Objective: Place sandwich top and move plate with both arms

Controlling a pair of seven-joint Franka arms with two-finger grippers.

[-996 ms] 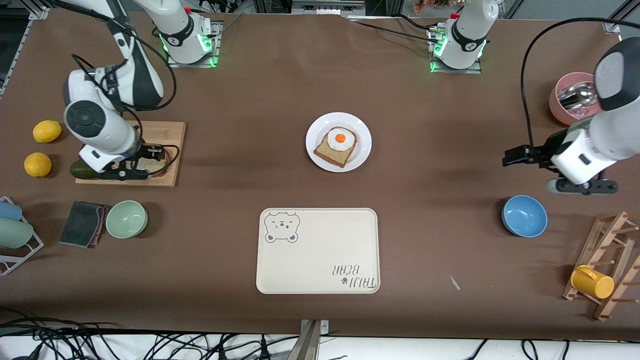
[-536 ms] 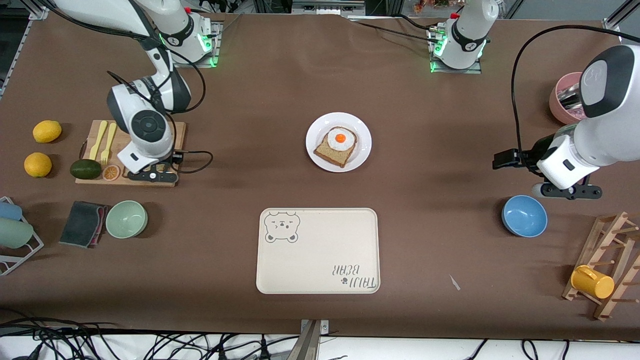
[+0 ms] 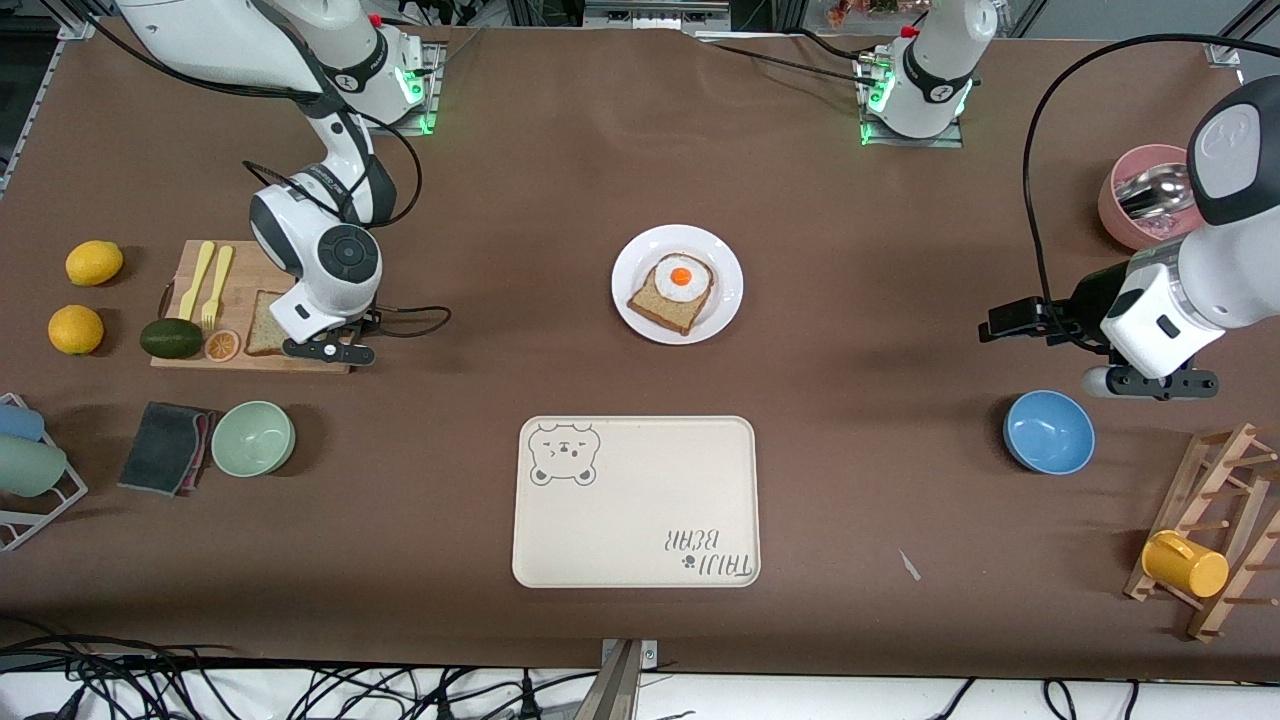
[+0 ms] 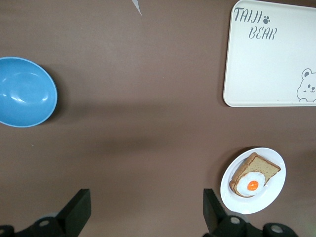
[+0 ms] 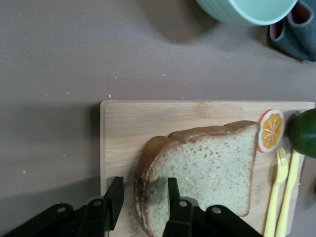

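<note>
The sandwich top (image 3: 265,322) lies flat on a wooden cutting board (image 3: 310,262) at the right arm's end of the table. In the right wrist view it (image 5: 212,173) is speckled with a dark crust. My right gripper (image 3: 322,350) is low over the board, its fingers (image 5: 144,200) open and straddling the slice's rounded crust edge. The white plate (image 3: 640,250) sits mid-table and holds a bread slice with a fried egg (image 3: 673,293). My left gripper (image 3: 1005,320) hangs open and empty over bare table near the blue bowl; its wrist view shows the plate (image 4: 276,168).
On or by the board are an avocado (image 3: 171,338), an orange slice (image 3: 221,345), yellow cutlery (image 3: 207,282) and two lemons (image 3: 84,295). Also here are a green bowl (image 3: 253,437), a cream bear tray (image 3: 636,500), a blue bowl (image 3: 1048,431), a pink cup (image 3: 1145,196) and a mug rack (image 3: 1215,530).
My right arm's wrist has swung along the cutting board toward its plate end, uncovering the bread slice and cutlery. My left arm has shifted only slightly.
</note>
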